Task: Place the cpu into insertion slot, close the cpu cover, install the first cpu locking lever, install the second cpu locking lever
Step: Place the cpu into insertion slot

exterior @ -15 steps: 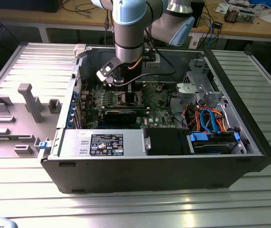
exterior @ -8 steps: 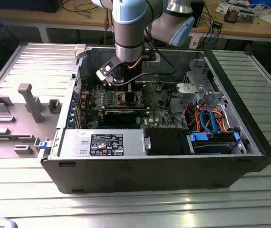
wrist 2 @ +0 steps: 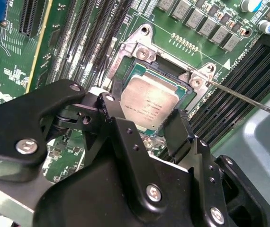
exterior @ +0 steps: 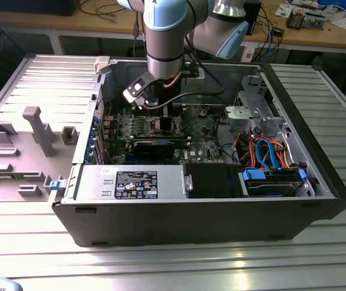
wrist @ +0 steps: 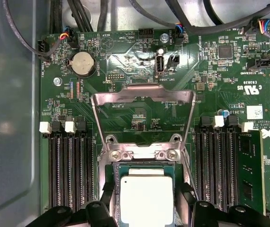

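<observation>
The cpu [wrist 2: 147, 101] [wrist: 147, 203], a small square chip with a dull silver top, lies level in the insertion slot [wrist 2: 169, 65] on the green board. My gripper [wrist 2: 142, 111] [wrist: 147, 189] [exterior: 161, 116] straddles it, and its black fingers [wrist 2: 107, 101] press against two opposite edges of the chip. The cpu cover [wrist: 142, 93], a thin grey metal frame with a large window, is swung open and stands raised at a slant above the board beyond the slot. A thin locking lever [wrist 2: 248, 100] sticks out unlatched from the slot's corner.
Black memory slots [wrist: 66, 175] [wrist: 218, 165] flank the socket on both sides. The arm reaches down into an open computer case [exterior: 318, 182] with a black card [exterior: 155, 147], a power supply [exterior: 130, 182] and blue and orange cables [exterior: 270, 151]. A coin battery [wrist: 84, 64] sits further off.
</observation>
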